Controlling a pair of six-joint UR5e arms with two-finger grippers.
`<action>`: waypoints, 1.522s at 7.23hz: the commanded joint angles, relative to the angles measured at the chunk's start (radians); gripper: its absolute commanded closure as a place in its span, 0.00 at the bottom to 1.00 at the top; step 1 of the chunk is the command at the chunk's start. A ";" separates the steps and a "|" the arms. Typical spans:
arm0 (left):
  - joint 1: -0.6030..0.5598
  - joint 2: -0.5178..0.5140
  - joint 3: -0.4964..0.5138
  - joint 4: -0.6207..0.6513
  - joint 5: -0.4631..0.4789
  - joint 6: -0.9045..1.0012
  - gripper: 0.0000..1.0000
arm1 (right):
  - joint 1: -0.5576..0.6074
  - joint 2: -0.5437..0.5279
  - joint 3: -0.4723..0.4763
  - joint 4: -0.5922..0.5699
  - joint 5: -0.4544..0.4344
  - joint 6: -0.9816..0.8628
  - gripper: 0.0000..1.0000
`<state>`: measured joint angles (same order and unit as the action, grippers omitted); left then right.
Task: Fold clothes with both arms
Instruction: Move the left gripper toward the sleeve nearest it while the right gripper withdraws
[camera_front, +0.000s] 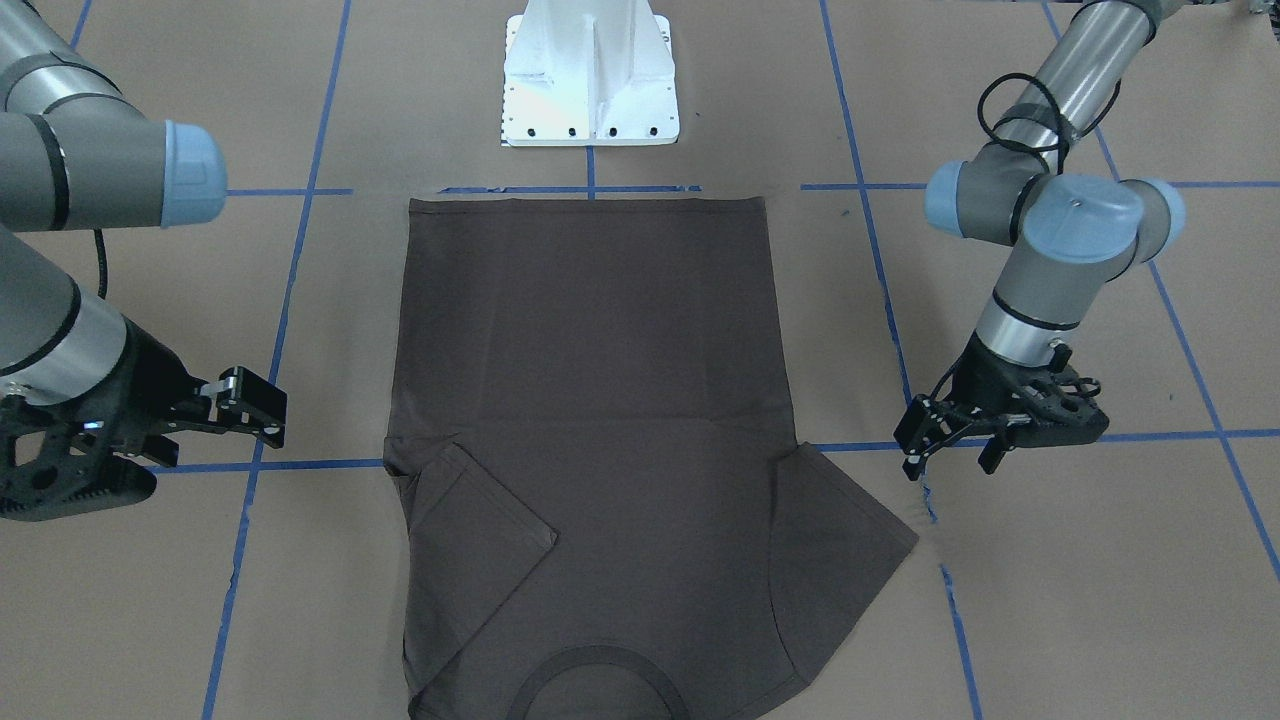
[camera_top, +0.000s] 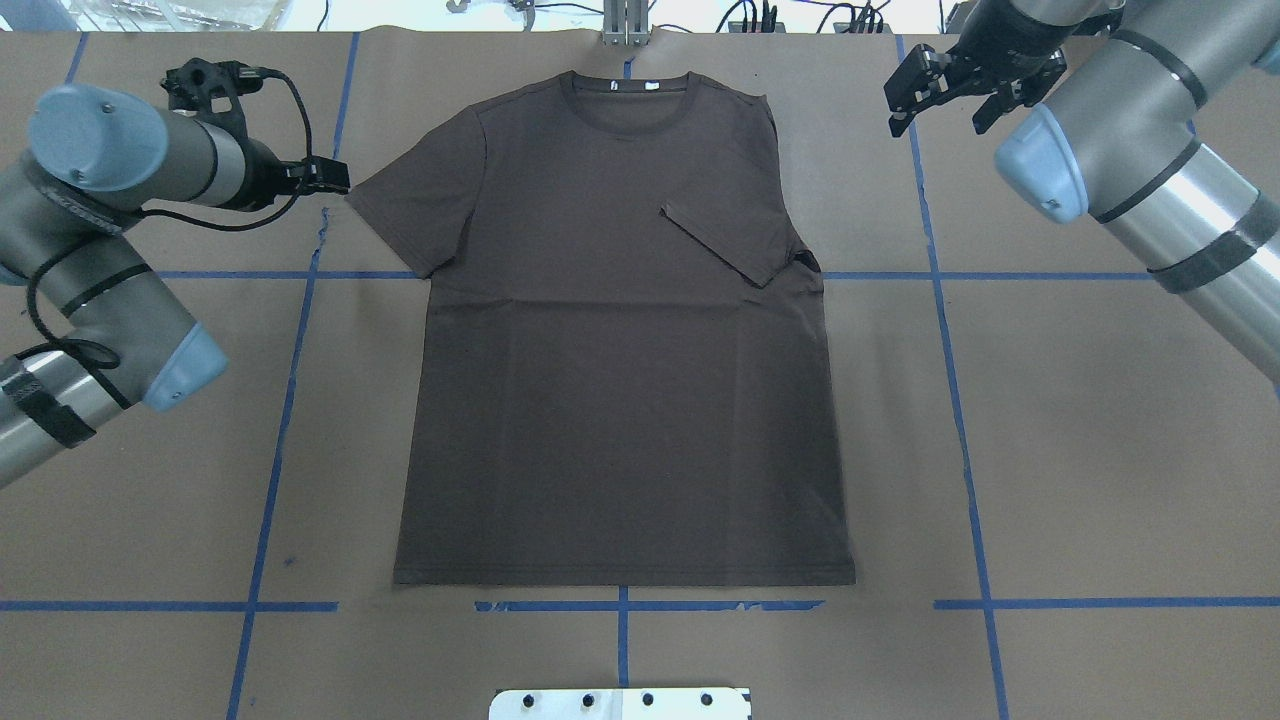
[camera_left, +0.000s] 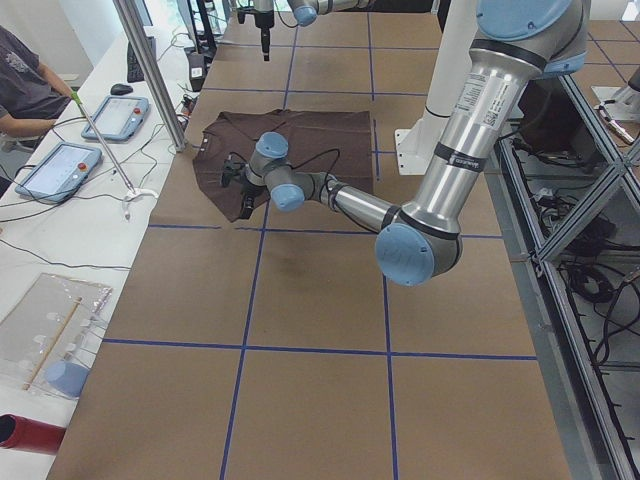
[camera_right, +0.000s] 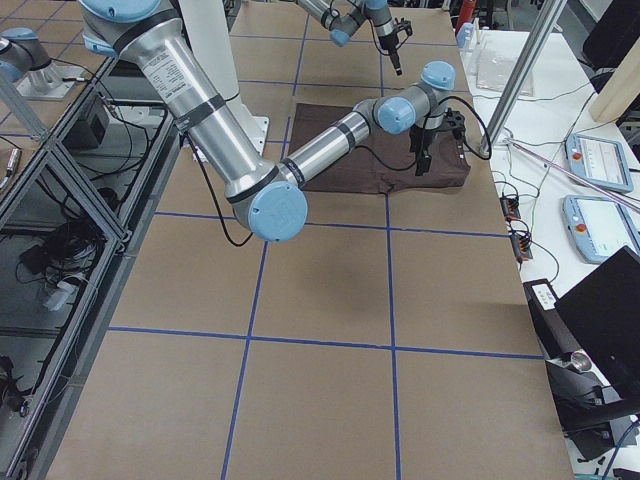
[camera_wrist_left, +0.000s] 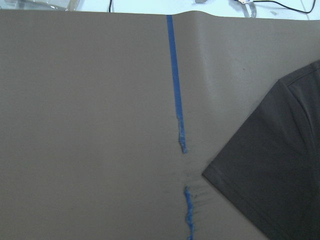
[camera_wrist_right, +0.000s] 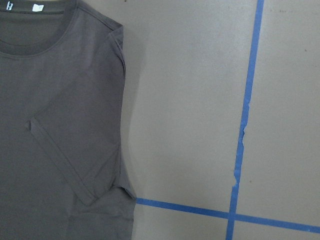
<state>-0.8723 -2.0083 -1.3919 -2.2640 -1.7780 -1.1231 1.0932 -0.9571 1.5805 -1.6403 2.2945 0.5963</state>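
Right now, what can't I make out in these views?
- Tags: print too small to read in the overhead and right wrist views.
- Collar: partly cut off by the front-facing view's bottom edge.
- Left gripper and right gripper: out of frame in both wrist views.
- T-shirt under the folded-in sleeve: covered by it.

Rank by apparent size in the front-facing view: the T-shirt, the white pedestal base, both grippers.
1. T-shirt, by far.
2. white pedestal base, cropped at the top.
3. left gripper and right gripper look alike; not ranked.
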 joint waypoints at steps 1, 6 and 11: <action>0.019 -0.053 0.137 -0.084 0.069 -0.014 0.01 | 0.013 -0.028 0.035 -0.018 0.025 -0.015 0.00; 0.033 -0.158 0.298 -0.111 0.092 -0.012 0.04 | 0.004 -0.020 0.030 -0.016 0.019 0.000 0.00; 0.049 -0.162 0.298 -0.112 0.092 -0.014 0.13 | 0.001 -0.018 0.026 -0.016 0.019 0.002 0.00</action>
<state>-0.8257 -2.1689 -1.0938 -2.3761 -1.6858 -1.1365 1.0945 -0.9757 1.6069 -1.6572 2.3132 0.5971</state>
